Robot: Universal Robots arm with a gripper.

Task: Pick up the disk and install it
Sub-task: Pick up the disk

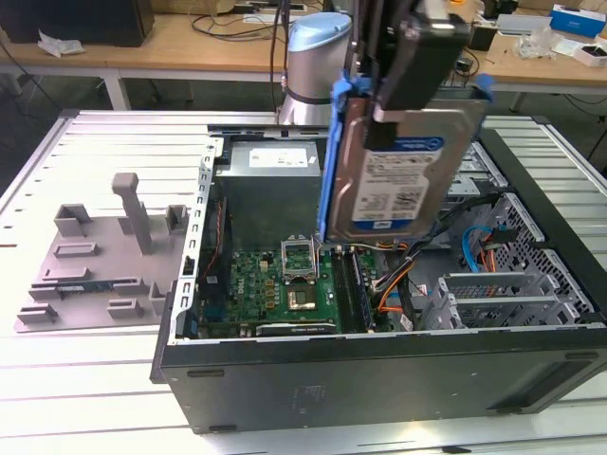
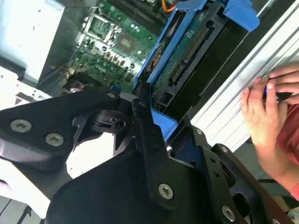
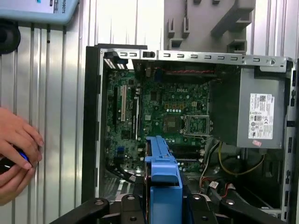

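- The computer case (image 1: pixel 379 384) lies open on its side on the ribbed metal table (image 1: pixel 95 133), and every place below is given from it.
- The disk (image 1: pixel 389 180) is held in the air above the open case, over the part between the motherboard (image 1: pixel 285 284) and the metal drive cages (image 1: pixel 493 294).
- The disk is tilted close to upright, its silver face and blue-and-white label are turned towards the exterior camera, and its blue frame is seen along its edges.
- The gripper (image 1: pixel 403 90) is closed on the upper part of the disk, with one black finger laid across the labelled face; nothing else is gripped.
- In the second wrist view the gripper (image 2: pixel 149 116) is seen clamped on the blue frame of the disk (image 2: pixel 191 44), whose circuit-board side is turned to that camera, with the inside of the case beyond it.
- In the first wrist view the blue edge of the disk (image 3: pixel 163 168) is seen end-on above the case floor, and no part of the case is touched by it.
- The grey power supply (image 1: pixel 270 185) sits inside the case at the far wall from the exterior camera.
- A grey moulded fixture (image 1: pixel 104 256) lies outside the case, beside its wall on the exterior view's left.
- A person's hand (image 3: pixel 14 149) is rested on the table outside the case, and is also seen in the second wrist view (image 2: pixel 266 107).
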